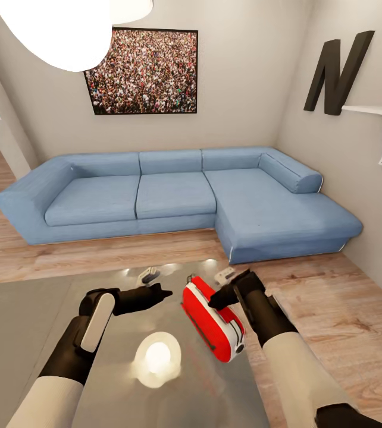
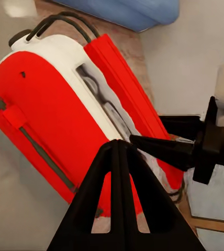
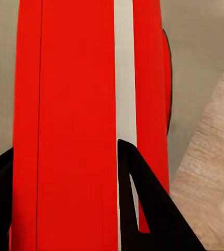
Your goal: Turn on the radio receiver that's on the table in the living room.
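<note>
In the living room, the radio receiver (image 1: 213,318) is held by the right gripper above the glossy grey tabletop (image 1: 24,321) near its right edge, set between the robot's two black grippers. From the head view, the right gripper (image 1: 222,295) meets the red case at its far end, while the left gripper (image 1: 161,292) points toward the case from the other side, with a strip of bare tabletop between them. Behind them stand the blue L-shaped sofa (image 1: 179,196), the crowd photo (image 1: 142,71) and the dark letter N (image 1: 338,72) on beige walls, above the light wood floor (image 1: 346,309); a lamp's bright reflection (image 1: 157,358) glows on the tabletop.

The right wrist view brings out what the head view cannot: the radio's red shell and one white stripe run between the two dark fingers (image 3: 143,198), one on each side of it, the gripper clenched around the case. The left wrist view shows the radio's broad red side, its white middle band and a dark wire handle, with the right gripper's finger tip against the case; the left gripper's own fingers (image 2: 123,198) appear pressed together, grasping nothing.
</note>
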You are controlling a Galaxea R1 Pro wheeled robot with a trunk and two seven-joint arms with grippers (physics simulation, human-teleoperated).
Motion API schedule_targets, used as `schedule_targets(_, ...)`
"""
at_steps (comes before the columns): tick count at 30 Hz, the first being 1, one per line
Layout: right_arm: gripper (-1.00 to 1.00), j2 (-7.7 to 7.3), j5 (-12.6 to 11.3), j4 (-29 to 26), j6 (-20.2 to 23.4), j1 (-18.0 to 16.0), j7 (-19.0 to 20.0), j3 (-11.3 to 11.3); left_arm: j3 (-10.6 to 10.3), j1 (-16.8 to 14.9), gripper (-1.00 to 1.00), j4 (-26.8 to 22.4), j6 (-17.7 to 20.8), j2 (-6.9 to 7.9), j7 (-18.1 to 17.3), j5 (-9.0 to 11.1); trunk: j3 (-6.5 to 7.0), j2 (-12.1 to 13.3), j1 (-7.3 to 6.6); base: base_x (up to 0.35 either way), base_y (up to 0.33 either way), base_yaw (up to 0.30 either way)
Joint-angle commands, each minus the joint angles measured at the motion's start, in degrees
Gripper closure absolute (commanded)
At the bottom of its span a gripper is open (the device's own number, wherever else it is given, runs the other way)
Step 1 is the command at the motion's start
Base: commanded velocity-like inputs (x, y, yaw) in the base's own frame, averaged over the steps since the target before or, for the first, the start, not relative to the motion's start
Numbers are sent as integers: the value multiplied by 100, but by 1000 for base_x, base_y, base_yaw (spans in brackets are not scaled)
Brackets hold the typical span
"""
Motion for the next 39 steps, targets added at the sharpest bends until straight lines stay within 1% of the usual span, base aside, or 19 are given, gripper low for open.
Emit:
schedule_targets(1, 100, 0, -179, 86, -71, -1, -84, 0, 0, 0, 100, 0, 0, 2, 0, 1, 1, 0, 0, 0, 0, 0)
schedule_targets(3, 100, 0, -465, 234, -198, -1, -298, 3, 0, 0, 100, 2, 0, 0, 0, 3, 1, 0, 0, 0, 0, 0)
schedule_targets(4, 100, 0, -518, 272, -237, -1, -357, 4, 0, 0, 100, 3, 0, 0, 0, 4, 1, 0, 0, 0, 0, 0)
schedule_targets(5, 100, 0, -626, 406, -394, -1, -527, 8, 0, 0, 100, 8, 0, 0, 0, 5, 1, 0, 0, 0, 0, 0)
schedule_targets(9, 100, 0, -726, 682, -722, -1, -702, 9, 0, 0, 100, 66, -3, 0, 0, 6, 1, 0, 0, 0, 0, 0)
schedule_targets(11, 100, 0, -856, 750, -808, -1, -736, 9, 0, 0, 100, 126, -7, 0, 6, 7, 1, 0, 0, 0, 0, 0)
schedule_targets(14, 100, 0, -972, 783, -878, -1, -750, 9, 0, 0, 100, 188, -22, 0, 7, 1, 1, 0, 0, 0, 0, 0)
schedule_targets(15, 100, 0, -1022, 877, -976, -1, -757, 9, 0, 0, 100, 227, -48, 0, 7, 1, 1, 0, 0, 0, 0, 0)
schedule_targets(18, 100, 0, -1066, 1339, -1322, -1, -765, -2, 0, 0, 100, 259, -88, 0, 2, 5, 1, 0, 0, 0, 0, 0)
schedule_targets(21, 100, 0, -1078, 1576, -1558, -1, -765, -21, 0, 0, 100, 269, -101, -4, 0, 6, 1, 0, 0, 0, 0, 0)
schedule_targets(28, 100, 0, -1082, 1673, -1686, -1, -764, -221, -8, 0, 100, 272, -105, -11, 6, 7, 1, 0, 0, 0, 0, 0)
schedule_targets(33, 100, 0, -1086, 1715, -1756, -1, -763, -244, -16, 0, 100, 273, -105, -17, 8, 7, 1, 0, 0, 0, 0, 0)
schedule_targets(36, 100, 0, -1090, 2066, -1980, -1, -773, -258, -17, 0, 100, 273, -105, -18, 9, 7, 1, 0, 0, 0, 0, 0)
schedule_targets(39, 100, 0, -1104, 2260, -2155, -1, -859, -324, -17, 0, 100, 273, -106, -17, 9, 7, 1, 0, 0, 0, 0, 0)
